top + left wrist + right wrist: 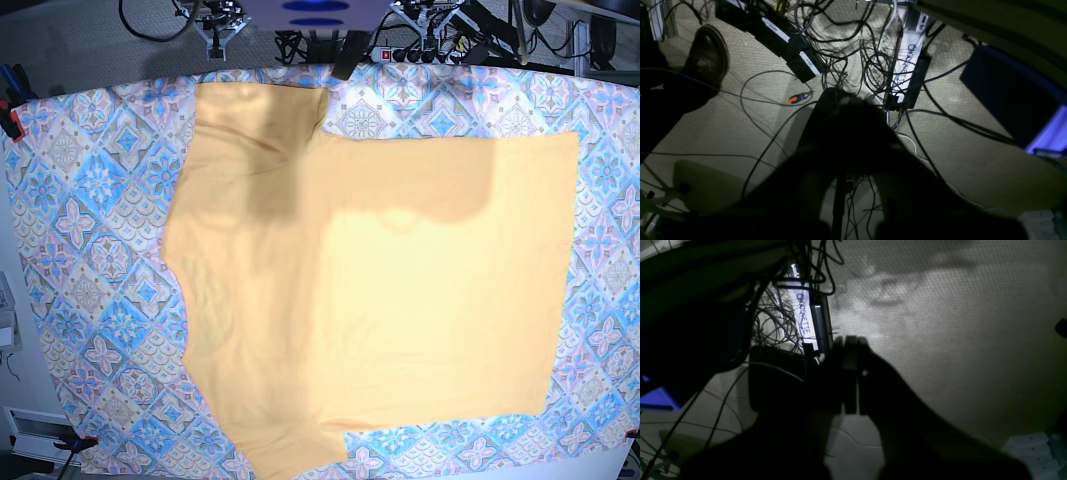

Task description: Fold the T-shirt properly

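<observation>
The T-shirt (380, 290) is seen spread flat and unfolded on the worktop, over the blue-and-pink tiled tablecloth (90, 260), with its 2 sleeves lying toward the left of the base view. Both arms are partly seen at the top edge of that view. In the wrist views the left hand (845, 100) and the right hand (850, 343) are shown pressed together on nothing, hanging above a carpeted floor (957, 340) strewn with cables (853, 56).

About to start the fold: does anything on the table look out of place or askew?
Nothing stands out. The T-shirt lies spread open and nearly flat on the tablecloth, unfolded, with only light wrinkles near its left edge. No gripper is over the table.
</observation>
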